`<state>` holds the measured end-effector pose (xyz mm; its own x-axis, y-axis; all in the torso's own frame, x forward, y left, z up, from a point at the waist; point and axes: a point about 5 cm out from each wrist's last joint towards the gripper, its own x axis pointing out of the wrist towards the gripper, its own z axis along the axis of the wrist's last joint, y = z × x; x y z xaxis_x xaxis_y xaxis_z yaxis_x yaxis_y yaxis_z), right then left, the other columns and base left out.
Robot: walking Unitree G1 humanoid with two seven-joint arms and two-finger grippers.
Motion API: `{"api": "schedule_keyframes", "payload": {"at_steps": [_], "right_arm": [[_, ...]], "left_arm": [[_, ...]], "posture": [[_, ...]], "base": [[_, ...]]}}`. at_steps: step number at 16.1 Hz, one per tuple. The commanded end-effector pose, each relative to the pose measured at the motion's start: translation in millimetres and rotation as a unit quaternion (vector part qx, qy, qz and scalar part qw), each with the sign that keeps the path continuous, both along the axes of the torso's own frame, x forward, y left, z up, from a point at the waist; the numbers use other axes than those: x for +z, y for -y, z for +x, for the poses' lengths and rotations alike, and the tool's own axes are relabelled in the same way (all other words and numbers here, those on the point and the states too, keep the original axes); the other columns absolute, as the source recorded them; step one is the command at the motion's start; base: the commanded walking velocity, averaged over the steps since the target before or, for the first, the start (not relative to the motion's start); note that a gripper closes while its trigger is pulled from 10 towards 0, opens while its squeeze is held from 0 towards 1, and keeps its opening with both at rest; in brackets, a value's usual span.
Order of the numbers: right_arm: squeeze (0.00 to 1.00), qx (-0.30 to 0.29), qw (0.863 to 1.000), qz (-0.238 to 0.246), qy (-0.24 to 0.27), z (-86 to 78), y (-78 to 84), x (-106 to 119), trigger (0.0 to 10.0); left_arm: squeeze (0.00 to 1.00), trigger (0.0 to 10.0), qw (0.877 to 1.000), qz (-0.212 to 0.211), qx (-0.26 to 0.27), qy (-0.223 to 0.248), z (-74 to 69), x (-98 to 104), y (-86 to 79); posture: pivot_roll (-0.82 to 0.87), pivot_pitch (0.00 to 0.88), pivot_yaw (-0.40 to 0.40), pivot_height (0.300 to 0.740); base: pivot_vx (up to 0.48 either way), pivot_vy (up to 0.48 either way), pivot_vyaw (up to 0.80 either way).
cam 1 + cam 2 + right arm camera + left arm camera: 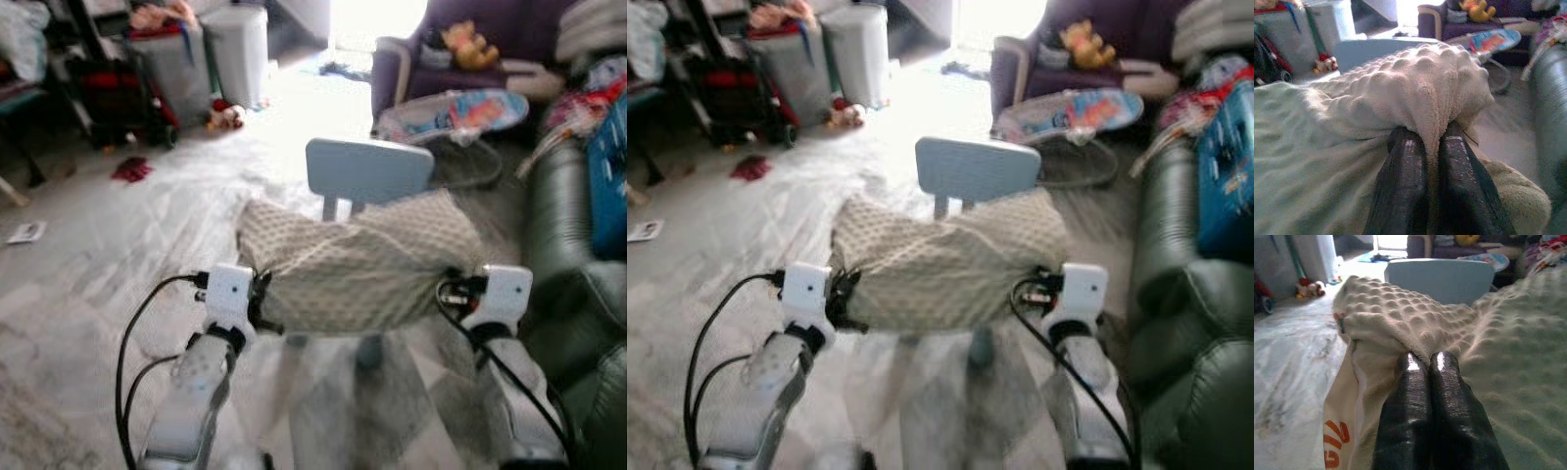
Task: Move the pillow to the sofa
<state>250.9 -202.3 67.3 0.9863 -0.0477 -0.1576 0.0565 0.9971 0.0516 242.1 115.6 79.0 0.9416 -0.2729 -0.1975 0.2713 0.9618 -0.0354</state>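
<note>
Left tool (1425, 363), right tool (1432, 139) pinching pillow (358, 259); orange lettering unreadable.

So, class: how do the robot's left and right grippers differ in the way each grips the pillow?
The left gripper pinches the pillow at its flat seamed corner, beside an orange-printed tag; the right gripper bites a thick bunched fold. The left fingers lie pressed together; the right fingers are parted by fabric. Both are shut on the pillow, at opposite ends.
</note>
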Motion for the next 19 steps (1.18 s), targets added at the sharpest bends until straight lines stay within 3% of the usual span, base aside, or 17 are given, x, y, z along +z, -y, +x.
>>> {"api": "schedule_keyframes", "payload": {"at_steps": [1,4,10,19], "right_arm": [[0.0,0.006,1.0,0.0,0.02,6.4,-3.9,8.9,10.0],[0.0,0.007,1.0,-0.003,0.019,5.7,-3.6,8.9,10.0],[0.0,0.003,1.0,-0.008,0.016,3.9,-0.7,9.0,10.0],[0.0,0.003,1.0,-0.007,0.012,2.4,-2.9,7.0,10.0]], "left_arm": [[0.0,10.0,1.0,-0.001,0.006,0.009,4.2,5.5,-2.9],[0.0,10.0,1.0,-0.004,0.005,0.007,4.0,4.8,-2.1],[0.0,10.0,1.0,-0.01,0.003,0.002,4.4,3.9,0.2],[0.0,10.0,1.0,-0.006,0.0,-0.002,3.2,3.7,-1.5]], "posture": [[-0.06,0.0,0.013,0.74],[-0.07,0.0,0.013,0.74],[-0.07,0.0,0.013,0.74],[-0.07,0.0,0.021,0.74]], "base": [[0.0,0.0,0.0],[0.0,0.0,-0.33],[0.0,0.354,-0.49],[0.0,0.361,-0.8]]}}
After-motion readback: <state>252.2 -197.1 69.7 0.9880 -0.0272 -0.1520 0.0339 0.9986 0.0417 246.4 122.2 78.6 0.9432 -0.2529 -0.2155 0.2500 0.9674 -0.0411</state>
